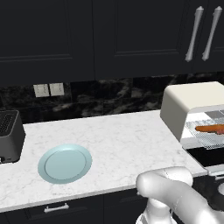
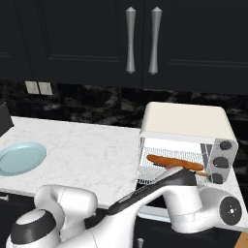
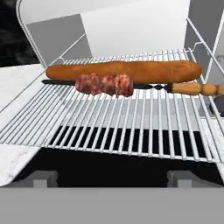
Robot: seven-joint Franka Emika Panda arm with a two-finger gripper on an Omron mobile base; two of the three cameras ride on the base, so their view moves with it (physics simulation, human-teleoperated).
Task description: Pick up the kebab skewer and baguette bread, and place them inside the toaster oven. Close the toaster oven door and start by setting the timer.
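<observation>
Skewer (image 3: 105, 84) in front of baguette (image 3: 124, 71) – on rack (image 3: 131, 127)

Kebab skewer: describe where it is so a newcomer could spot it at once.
Find the cream toaster oven at the counter's right end, door down. On its wire rack lies the kebab skewer, alongside the baguette: a thin dark stick with reddish meat chunks, far slimmer than the bread.

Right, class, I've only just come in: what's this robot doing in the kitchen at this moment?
The robot arm is working at the toaster oven on the marble counter. The baguette bread and the kebab skewer both lie side by side on the oven's wire rack, and nothing is being held. The toaster oven door is down and open, so closing it and setting the timer are not yet done. A pale blue plate sits on the counter.
</observation>
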